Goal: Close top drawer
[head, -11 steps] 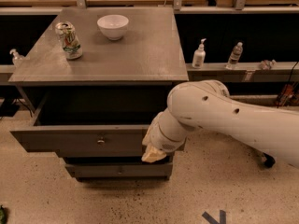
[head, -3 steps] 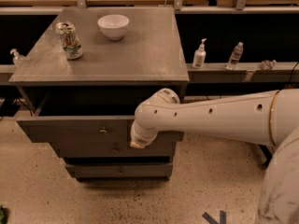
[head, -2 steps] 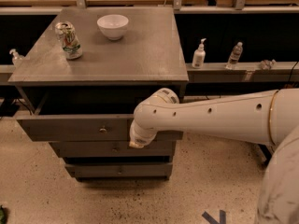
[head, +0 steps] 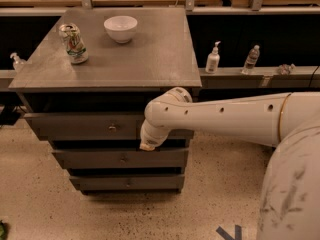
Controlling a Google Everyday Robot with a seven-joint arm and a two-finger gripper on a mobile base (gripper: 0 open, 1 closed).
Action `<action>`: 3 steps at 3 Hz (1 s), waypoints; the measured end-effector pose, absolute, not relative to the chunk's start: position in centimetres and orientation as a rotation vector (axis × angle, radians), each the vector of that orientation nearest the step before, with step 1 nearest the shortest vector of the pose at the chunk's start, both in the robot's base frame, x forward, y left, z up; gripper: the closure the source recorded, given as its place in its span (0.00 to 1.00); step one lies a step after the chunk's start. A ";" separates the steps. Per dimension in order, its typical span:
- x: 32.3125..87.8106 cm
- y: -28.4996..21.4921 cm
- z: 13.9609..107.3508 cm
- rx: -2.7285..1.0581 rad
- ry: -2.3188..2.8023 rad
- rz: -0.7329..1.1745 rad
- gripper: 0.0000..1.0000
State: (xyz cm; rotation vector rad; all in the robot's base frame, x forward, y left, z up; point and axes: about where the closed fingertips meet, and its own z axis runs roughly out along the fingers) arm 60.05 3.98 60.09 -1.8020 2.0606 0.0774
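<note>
I see my white arm (head: 225,116) reaching in from the right, its gripper (head: 149,144) at the lower right edge of the wide dark-grey wooden top drawer (head: 80,126), which stands slightly out. On the grey metal worktop (head: 150,59) sit a round white bowl (head: 120,28) and a crumpled silver drink can (head: 73,43).

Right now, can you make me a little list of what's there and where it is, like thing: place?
top drawer: partly open, front sticking out past the two slimmer drawers below
gripper: at the top drawer's lower edge, right of its knob, looks pressed against the front
cabinet top: holds a can and a white bowl
shelf on the right: pump bottle, water bottle
</note>
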 end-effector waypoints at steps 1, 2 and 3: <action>62.4 3.7 60.4 -1.807 2.061 0.085 1.00; 64.7 3.3 60.9 -1.807 2.062 0.087 1.00; 64.5 3.2 61.0 -1.807 2.055 0.094 1.00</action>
